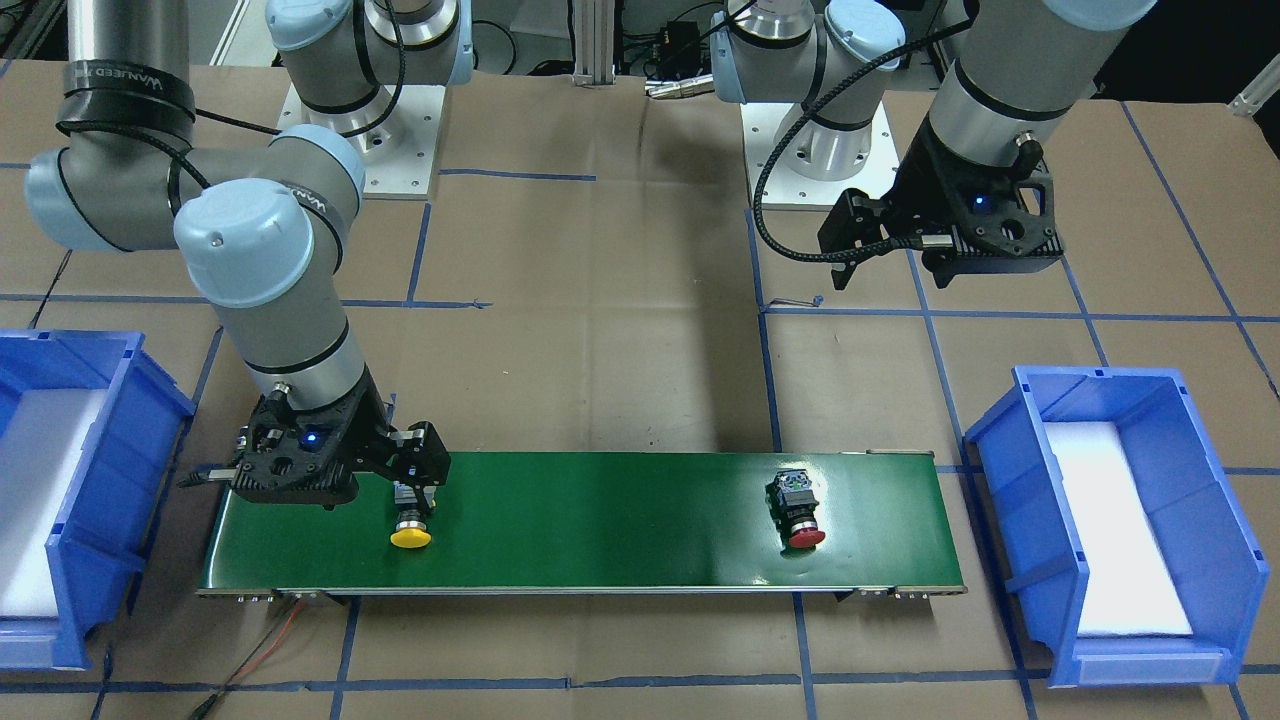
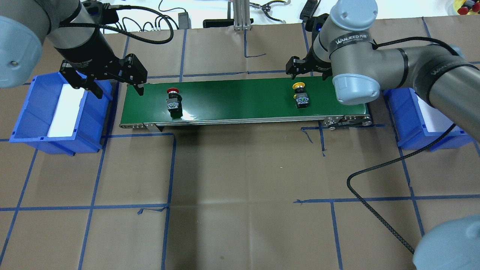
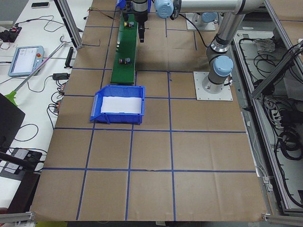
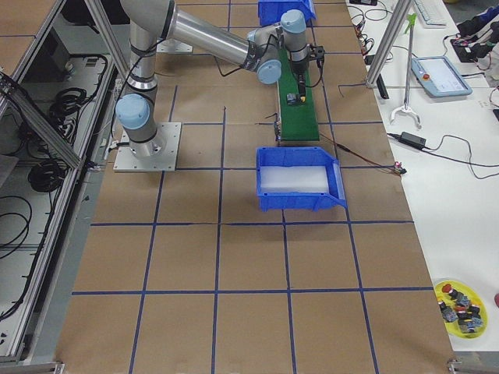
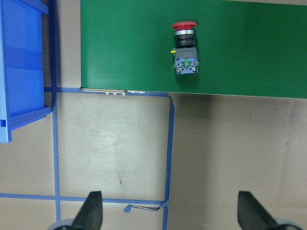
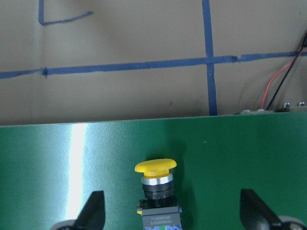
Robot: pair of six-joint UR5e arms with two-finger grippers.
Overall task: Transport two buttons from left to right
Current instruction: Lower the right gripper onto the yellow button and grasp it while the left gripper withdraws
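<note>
While the right end effector (image 6: 171, 201) hangs released above the yellow button (image 6: 155, 177), the left end effector (image 5: 169, 199) gapes, red button (image 5: 185, 45) upper centre.

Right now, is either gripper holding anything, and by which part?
Nothing is held. The right gripper has its fingers open on either side of the yellow button, not touching it. The left gripper is open, apart from the red button.
</note>
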